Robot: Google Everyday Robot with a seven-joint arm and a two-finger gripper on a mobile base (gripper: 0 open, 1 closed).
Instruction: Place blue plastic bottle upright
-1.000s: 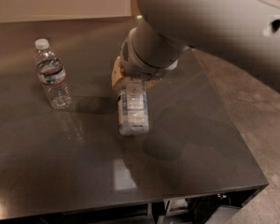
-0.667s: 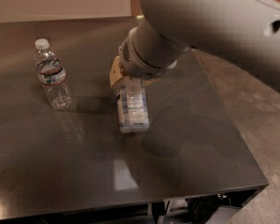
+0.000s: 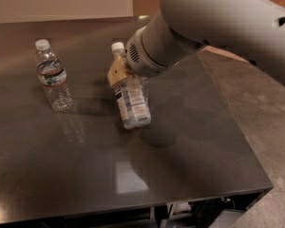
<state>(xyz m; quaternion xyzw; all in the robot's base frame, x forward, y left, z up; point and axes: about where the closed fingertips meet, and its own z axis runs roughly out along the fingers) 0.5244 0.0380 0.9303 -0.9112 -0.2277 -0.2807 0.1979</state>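
Dark, glossy tabletop (image 3: 190,146) is filling most of my remote view, with a pale wall panel (image 3: 61,1) running behind it and speckled floor (image 3: 261,108) showing past its right edge. At the left, a ribbed clear bottle (image 3: 52,77) with a narrow dark band label is standing upright, white cap on top, well apart from everything else.

Near the middle of the table, the blue plastic bottle (image 3: 133,101) is leaning rather than standing. Its long axis is running from the white cap, which is pointing up and toward the far left, down to the base at the near right. The base is sitting low at the tabletop, and I cannot tell whether it is touching.

The gripper (image 3: 122,75) is clamping the bottle's upper body just below the cap. One tan finger pad (image 3: 115,74) is pressing on the bottle's left side, while the other side of the grip is hiding behind the wrist (image 3: 147,51).

To the right, the broad grey-white arm (image 3: 218,18) is reaching in from the upper right corner. It is sloping down and leftward, with its rounded, vented wrist hanging just to the right of the bottle's upper body.
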